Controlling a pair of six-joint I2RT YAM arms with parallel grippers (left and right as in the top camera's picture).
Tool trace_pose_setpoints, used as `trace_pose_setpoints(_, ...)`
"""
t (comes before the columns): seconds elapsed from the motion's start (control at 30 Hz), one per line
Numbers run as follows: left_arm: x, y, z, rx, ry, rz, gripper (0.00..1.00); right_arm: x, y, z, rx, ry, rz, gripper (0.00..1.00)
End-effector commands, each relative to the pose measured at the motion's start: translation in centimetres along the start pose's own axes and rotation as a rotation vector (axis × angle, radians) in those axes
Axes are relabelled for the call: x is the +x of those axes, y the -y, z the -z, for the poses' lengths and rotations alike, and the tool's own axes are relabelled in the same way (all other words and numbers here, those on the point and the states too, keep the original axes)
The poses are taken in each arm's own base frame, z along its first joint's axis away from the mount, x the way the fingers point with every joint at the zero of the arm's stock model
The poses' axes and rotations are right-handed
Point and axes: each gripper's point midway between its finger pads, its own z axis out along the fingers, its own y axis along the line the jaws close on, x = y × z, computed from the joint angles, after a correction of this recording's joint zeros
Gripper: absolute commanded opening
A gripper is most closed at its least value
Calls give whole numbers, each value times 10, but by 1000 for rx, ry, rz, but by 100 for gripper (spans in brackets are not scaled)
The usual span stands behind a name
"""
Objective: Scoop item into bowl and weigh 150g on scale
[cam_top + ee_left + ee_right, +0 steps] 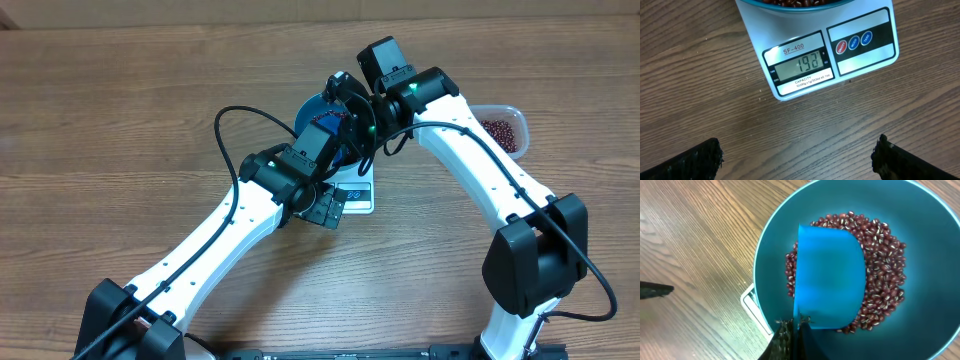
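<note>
Holding scoop (830, 275) over beans (881, 300) — right gripper (792, 330), bowl (922, 230) beneath

I record a brown wooden table (100, 100), its grain running left to right in the overhead view. A clear plastic tub (500, 108) stands on it toward the far right. A blue scoop (830, 275) fills the middle of the right wrist view, smooth face toward the camera.

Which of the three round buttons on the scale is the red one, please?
The button nearest the display; the two farther along the row are blue.
</note>
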Motion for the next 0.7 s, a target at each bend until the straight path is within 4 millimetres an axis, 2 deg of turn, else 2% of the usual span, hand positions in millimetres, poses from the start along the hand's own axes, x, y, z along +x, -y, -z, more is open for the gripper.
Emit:
trace_pose_setpoints(0.0, 2, -2, -2, -13, -4, -3, 100, -4, -2, 3, -34, 22, -50, 4)
trace_pose_setpoints(0.23, 2, -2, -2, -13, -4, -3, 99, -11, -2, 16, -174, 91, -119, 4)
trace_pose_setpoints(0.43, 2, -2, -2, -13, -4, -3, 99, -17, 9, 34, -273, 169, -168, 4)
trace_pose_setpoints(0.67, 2, -2, -2, -13, -4, -3, 100, -18, 19, 38, -271, 195, -179, 4)
